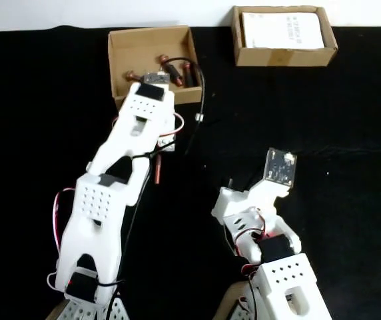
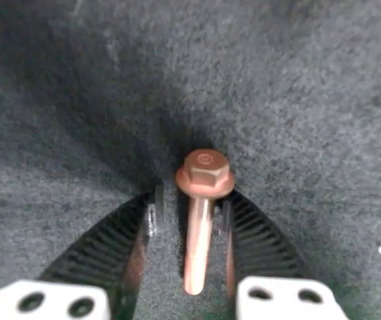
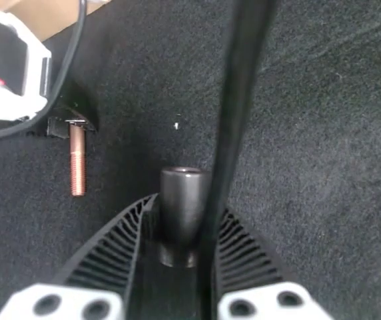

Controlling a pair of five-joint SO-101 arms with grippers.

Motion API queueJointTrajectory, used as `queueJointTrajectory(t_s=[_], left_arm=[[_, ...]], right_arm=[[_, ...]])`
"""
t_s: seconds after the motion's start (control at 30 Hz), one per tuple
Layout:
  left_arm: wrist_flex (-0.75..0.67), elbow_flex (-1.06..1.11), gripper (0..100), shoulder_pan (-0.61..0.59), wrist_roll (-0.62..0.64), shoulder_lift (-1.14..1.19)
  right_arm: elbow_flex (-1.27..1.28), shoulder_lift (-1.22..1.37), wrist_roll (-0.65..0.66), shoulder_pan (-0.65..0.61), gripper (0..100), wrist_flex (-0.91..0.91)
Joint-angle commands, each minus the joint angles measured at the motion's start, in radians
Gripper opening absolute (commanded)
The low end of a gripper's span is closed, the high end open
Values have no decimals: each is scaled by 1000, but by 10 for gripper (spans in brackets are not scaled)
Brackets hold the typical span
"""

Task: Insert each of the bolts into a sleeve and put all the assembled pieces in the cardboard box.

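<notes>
Two arms on a black cloth table.

High view: the cardboard box sits by the far edge, left of centre, with several assembled pieces lying inside. A second box, holding a printed sheet, sits by the far edge toward the right corner. The left arm stretches from the near edge up to the cardboard box. A copper bolt shows on the cloth just beside that arm, mid-table. The right arm is folded low near the near edge.

Left wrist view: left gripper down on the cloth, jaws parted, one finger either side of the bolt. Cloth shows between shank and fingers. The hex flange head lies just past the fingertips.

Right wrist view: right gripper closed on a dark sleeve, open bore facing away. A black cable crosses in front of one finger. The bolt lies well apart on the cloth, beside the left arm's white housing.
</notes>
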Motion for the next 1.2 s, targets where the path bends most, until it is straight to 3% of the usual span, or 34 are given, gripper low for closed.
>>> queueJointTrajectory(t_s=[0.0, 0.23, 0.5, 0.63, 0.87, 1.03, 1.17], left_arm=[[51, -120, 163, 12, 2, 77], [64, -239, 17, 13, 0, 165], [132, -260, 9, 15, -18, 137], [178, -329, 9, 53, -97, -10], [183, -441, 9, 180, -117, -463], [183, -464, 9, 294, -117, -707], [184, -464, 9, 312, -117, -797]], right_arm=[[-61, 5, 0, 10, 6, 2], [-61, 5, 0, 10, 6, 2], [-90, 4, 0, 10, 6, 8], [-226, 4, -8, 4, 6, 116], [-481, 4, -2, 4, 6, 367], [-530, 4, 0, 4, 6, 440], [-529, 4, 8, 2, 6, 458]])
